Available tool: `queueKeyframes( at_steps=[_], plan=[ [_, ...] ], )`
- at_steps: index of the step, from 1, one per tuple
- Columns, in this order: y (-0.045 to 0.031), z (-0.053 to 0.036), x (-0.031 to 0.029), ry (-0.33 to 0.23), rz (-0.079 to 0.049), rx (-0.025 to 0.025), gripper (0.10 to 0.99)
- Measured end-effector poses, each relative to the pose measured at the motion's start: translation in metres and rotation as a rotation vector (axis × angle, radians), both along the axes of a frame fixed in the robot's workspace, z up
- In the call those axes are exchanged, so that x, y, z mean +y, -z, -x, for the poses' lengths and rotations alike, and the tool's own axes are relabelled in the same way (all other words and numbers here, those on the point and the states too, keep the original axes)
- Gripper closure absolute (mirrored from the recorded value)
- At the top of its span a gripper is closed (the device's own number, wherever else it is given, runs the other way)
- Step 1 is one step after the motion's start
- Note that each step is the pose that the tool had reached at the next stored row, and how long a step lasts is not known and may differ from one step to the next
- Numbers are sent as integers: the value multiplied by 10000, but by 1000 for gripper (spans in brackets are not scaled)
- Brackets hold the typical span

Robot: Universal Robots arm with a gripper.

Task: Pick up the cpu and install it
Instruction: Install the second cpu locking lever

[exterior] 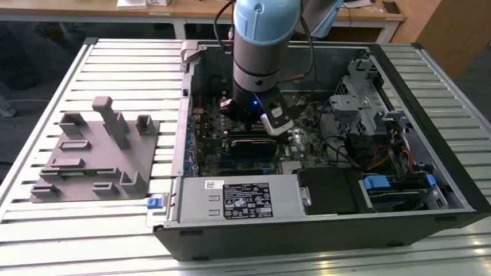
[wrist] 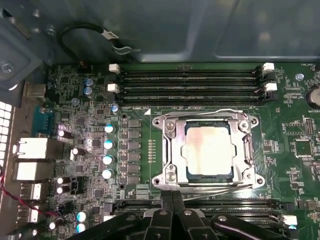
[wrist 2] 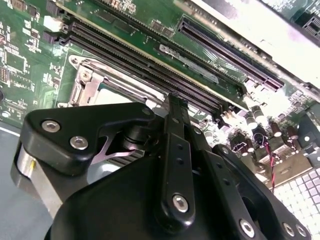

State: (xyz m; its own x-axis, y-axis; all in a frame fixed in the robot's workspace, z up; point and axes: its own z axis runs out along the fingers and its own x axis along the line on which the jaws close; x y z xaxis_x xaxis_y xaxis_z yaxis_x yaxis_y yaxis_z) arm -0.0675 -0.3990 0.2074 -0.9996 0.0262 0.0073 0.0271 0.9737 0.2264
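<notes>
1. Gripper (wrist: pixel 172 212): the arm (exterior: pixel 261 46) hangs over the open case (exterior: pixel 429 190), with the gripper low above the board. In both wrist views its black fingers (wrist 2: pixel 175 150) lie together, closed, with nothing visible between them. The fingertips sit at the socket's edge, beside the CPU rather than on it.
2. CPU (wrist: pixel 209 152): a pale silvery square lying flat inside the socket (wrist: pixel 170 131), apart from the fingertips. In the second wrist view a strip of it (wrist 2: pixel 112 95) shows just beyond the gripper body.
3. Socket: the metal frame surrounds the chip on all sides, and a wire lever (wrist: pixel 210 111) runs along its rim. Whether the frame is latched cannot be told.
4. Board (wrist: pixel 135 90): memory slots (wrist: pixel 190 82) run parallel on either side of the socket.
5. Fixture (exterior: pixel 92 155): a grey block tray on the table at the exterior view's left, well apart from the case.
6. Progress, as a judgement: the chip appears picked and seated, so placement looks done; only securing, if required, would remain.
</notes>
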Motion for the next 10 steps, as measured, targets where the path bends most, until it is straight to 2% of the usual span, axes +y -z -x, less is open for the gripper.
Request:
queueKeyframes(
  at_steps=[4, 10],
  plan=[
    [22, 25, -3, 3, -180, -12, 980],
    [74, 47, -3, 3, -318, -23, 980]
  ],
)
